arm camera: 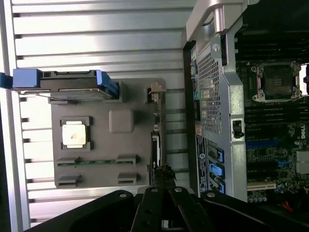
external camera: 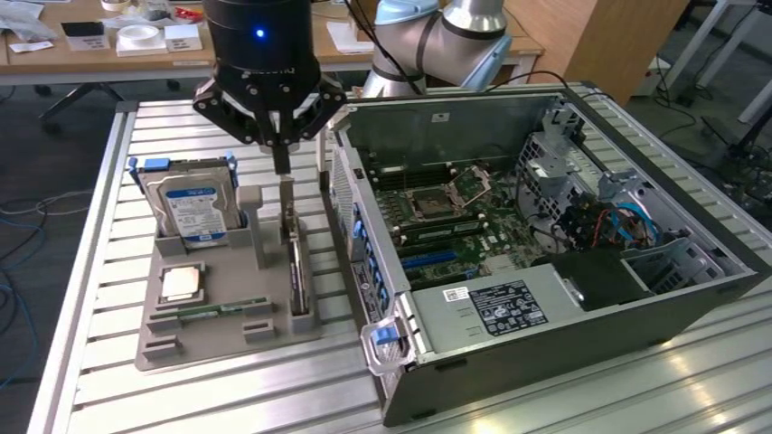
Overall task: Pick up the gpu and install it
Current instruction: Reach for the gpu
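Right at the hand's (external camera: 281, 168) tips, upright gpu (external camera: 296, 264)

Place: a robotics lab or test workshop.
Bench: slotted aluminium table (external camera: 181, 398) carrying an opened desktop tower (external camera: 507, 362), its motherboard (external camera: 458, 212) bare.
Beside the tower: grey parts fixture (external camera: 230, 339) with a hard drive (external camera: 193, 212), a processor chip (external camera: 181, 283) and a gpu (external camera: 296, 271), each in its own slot.
Behind the tower: Universal Robots arm (external camera: 465, 36), wooden desk (external camera: 72, 63) with small boxes (external camera: 181, 39), wooden cabinet (external camera: 591, 41).
Floor beyond the fixture: loose cables (external camera: 24, 212).
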Robot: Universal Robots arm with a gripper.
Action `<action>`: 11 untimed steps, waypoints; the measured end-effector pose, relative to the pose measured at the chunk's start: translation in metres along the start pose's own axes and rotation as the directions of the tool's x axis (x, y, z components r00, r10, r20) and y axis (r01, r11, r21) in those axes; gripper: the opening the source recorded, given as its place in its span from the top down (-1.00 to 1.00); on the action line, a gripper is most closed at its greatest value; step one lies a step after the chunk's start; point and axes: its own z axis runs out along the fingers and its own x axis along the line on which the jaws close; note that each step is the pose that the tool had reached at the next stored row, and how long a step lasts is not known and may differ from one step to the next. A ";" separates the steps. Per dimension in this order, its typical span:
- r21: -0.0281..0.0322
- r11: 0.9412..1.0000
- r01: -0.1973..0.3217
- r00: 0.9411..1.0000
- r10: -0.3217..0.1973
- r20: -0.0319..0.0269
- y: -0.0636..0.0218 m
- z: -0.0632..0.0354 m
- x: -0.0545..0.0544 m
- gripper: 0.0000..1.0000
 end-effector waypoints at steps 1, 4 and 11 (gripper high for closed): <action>0.000 1.000 0.000 1.000 0.000 0.000 -0.0011 -0.0001 0.000 0.79; 0.000 1.000 0.000 1.000 0.000 0.000 -0.0039 -0.0001 0.000 0.79; 0.000 1.000 0.000 1.000 0.000 0.000 -0.0046 0.0016 0.004 0.79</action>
